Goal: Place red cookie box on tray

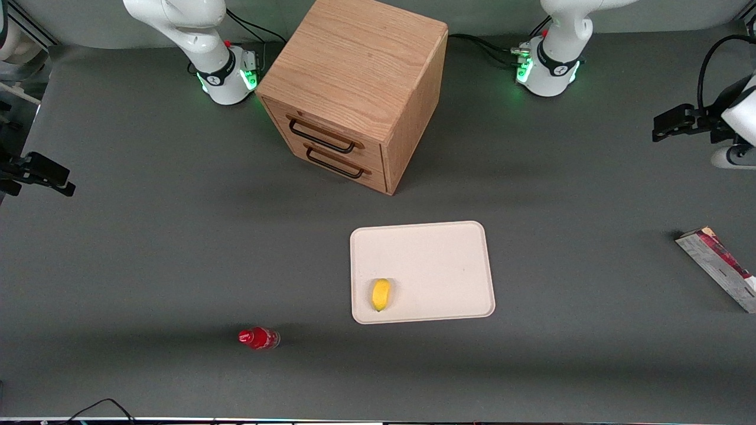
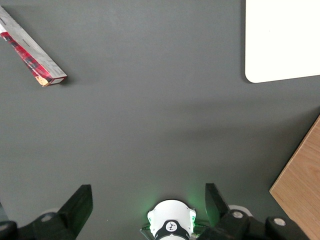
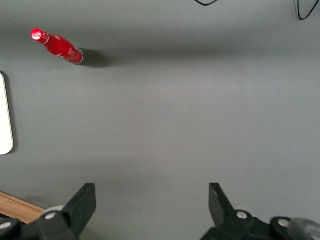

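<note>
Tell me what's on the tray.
Only a small yellow object lies on the tray; the red cookie box sits apart, toward the working arm's end. The end effector hangs open above the table.

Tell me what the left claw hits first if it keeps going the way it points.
Probably just bare table: the open left claw faces down at it, with the red cookie box and tray off to either side.

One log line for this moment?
gripper open, above bare table | red cookie box untouched at working arm's end | tray holds lemon
</note>
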Robot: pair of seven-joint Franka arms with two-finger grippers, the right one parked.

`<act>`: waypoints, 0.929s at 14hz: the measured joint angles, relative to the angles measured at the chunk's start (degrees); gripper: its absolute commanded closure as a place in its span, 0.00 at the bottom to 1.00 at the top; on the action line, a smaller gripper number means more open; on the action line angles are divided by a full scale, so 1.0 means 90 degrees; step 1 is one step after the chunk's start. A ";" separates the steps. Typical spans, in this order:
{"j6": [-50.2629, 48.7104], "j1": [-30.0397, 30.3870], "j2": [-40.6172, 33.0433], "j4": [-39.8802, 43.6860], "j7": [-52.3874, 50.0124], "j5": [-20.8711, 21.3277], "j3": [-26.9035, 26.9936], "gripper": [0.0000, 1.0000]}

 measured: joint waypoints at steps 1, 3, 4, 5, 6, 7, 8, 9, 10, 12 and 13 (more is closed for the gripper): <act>-0.0006 0.0000 0.0001 0.0007 0.0006 0.0001 0.0033 0.00; -0.0042 -0.0005 0.0001 0.0033 0.0008 0.0001 0.0146 0.00; -0.0044 -0.0009 0.0003 0.0034 0.0014 0.0002 0.0210 0.00; -0.0037 -0.0020 0.0016 0.0034 0.0015 0.0010 0.0297 0.00; 0.0021 -0.0035 0.0053 0.0034 0.0016 0.0017 0.0464 0.00; 0.0187 -0.0042 0.0116 0.0034 0.0074 0.0024 0.0691 0.00; 0.0445 -0.0043 0.0220 0.0031 0.0230 0.0065 0.0957 0.00; 0.0698 -0.0042 0.0370 0.0028 0.0418 0.0154 0.1238 0.00; 0.0934 -0.0037 0.0575 0.0022 0.0603 0.0228 0.1526 0.00; 0.1512 -0.0023 0.1150 0.0010 0.0970 0.0268 0.2108 0.00; 0.1869 -0.0011 0.1503 0.0001 0.1133 0.0267 0.2391 0.00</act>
